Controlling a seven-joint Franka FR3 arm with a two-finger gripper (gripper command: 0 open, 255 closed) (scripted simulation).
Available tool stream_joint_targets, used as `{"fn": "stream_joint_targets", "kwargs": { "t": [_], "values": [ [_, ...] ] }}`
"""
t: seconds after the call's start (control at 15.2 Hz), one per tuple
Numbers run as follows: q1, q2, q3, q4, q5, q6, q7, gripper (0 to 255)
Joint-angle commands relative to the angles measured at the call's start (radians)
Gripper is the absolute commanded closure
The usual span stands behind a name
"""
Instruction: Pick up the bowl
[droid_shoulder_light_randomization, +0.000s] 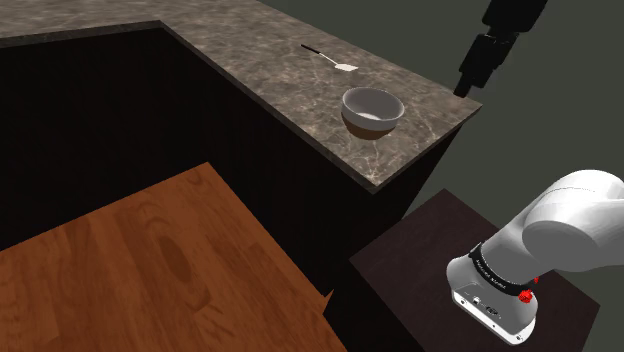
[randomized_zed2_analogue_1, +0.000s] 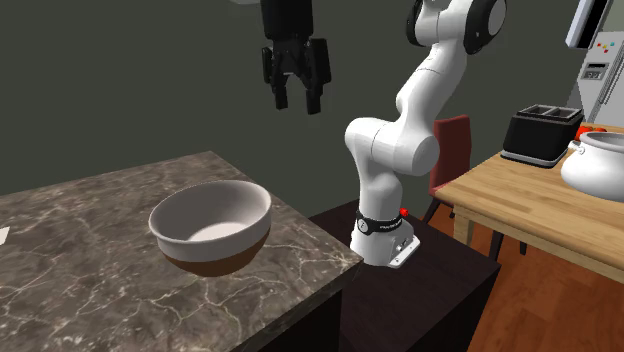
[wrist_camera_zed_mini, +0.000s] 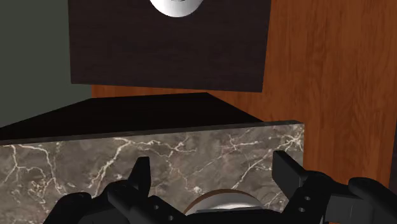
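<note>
Tool (randomized_zed2_analogue_1: 296, 103) hangs high over the corner of the tabletop, fingers pointing down and spread wide, with nothing between them. In the wrist view the bowl's rim shows far below, between the two fingers.

Largest in the scene is the marbled grey-brown tabletop (droid_shoulder_light_randomization: 250, 60), an angled slab on dark cabinets, whose corner ends just beside the arm's dark stand (randomized_zed2_analogue_1: 440, 275). The bowl (randomized_zed2_analogue_1: 212, 225) sits upright near that corner. It is white inside and around the rim, brown round the base, and looks empty. A small spatula (droid_shoulder_light_randomization: 335, 60) lies well apart from the bowl, farther along the tabletop.

The step in hand is the approach. I judge that it goes best as a slanting descent across toward the bowl with the fingers kept wide. They should line up so that one finger drops inside the bowl's wall and the other outside it. The tool should close only once the tips are below the rim. A smooth, curved wall may slip, so the pinch should be deep and square, and the lift slow.
</note>
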Motion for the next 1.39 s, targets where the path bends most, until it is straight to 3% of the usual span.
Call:
{"fn": "stream_joint_targets", "kwargs": {
  "t": [0.0,0.46,0.99,1.32],
  "values": [
    [0.0,0.0,0.0,0.0,0.0,0.0,0.0,0],
    [0.002,0.211,-0.043,0.013,0.024,0.214,-0.053,0],
    [0.013,0.486,-0.086,0.112,0.081,0.403,-0.125,0],
    [0.013,0.496,-0.086,0.054,0.085,0.47,-0.136,0]
  ]
}}
